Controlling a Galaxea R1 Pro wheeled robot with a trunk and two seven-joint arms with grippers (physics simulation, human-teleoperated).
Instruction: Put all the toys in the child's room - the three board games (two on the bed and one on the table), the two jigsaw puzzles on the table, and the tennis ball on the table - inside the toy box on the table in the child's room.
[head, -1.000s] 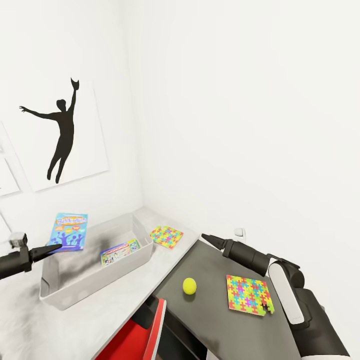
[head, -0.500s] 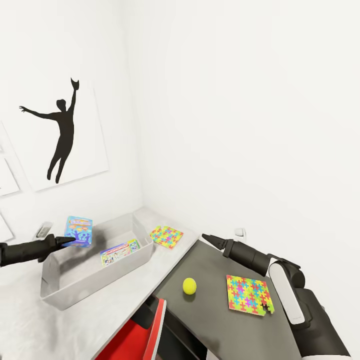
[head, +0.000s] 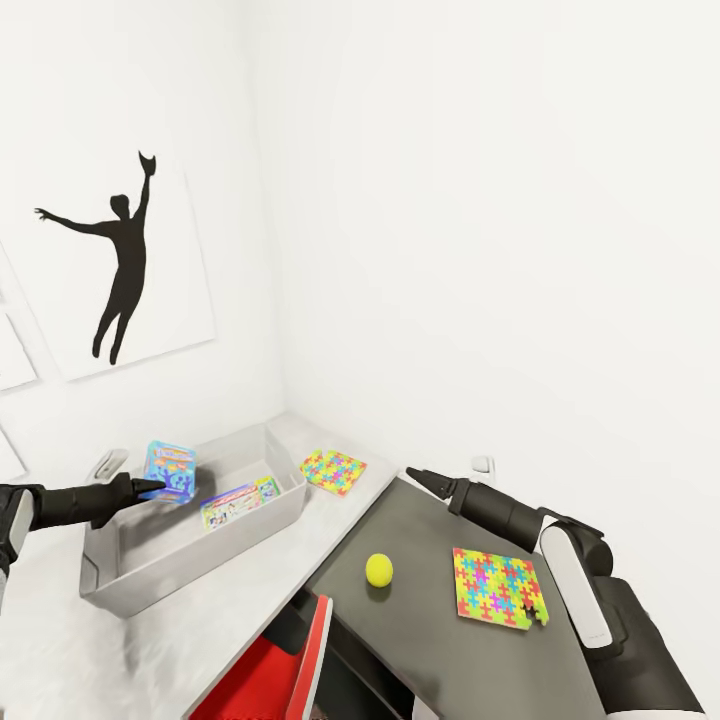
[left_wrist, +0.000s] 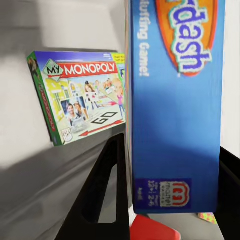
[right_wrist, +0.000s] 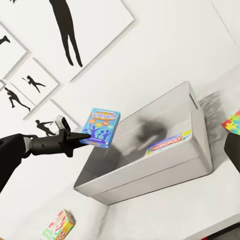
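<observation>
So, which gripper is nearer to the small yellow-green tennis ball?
The right gripper: it hovers just beyond the ball over the dark-grey table section. The left gripper is farther, holding the blue board game over the light-grey toy box.

The robot's left arm (head: 60, 503) is black and round like a tube, with a small grey block on top near its thin, pointed end effector (head: 150, 488). The right arm (head: 590, 600) is black with a white panel, and its end effector (head: 420, 479) is black and pointed.
</observation>
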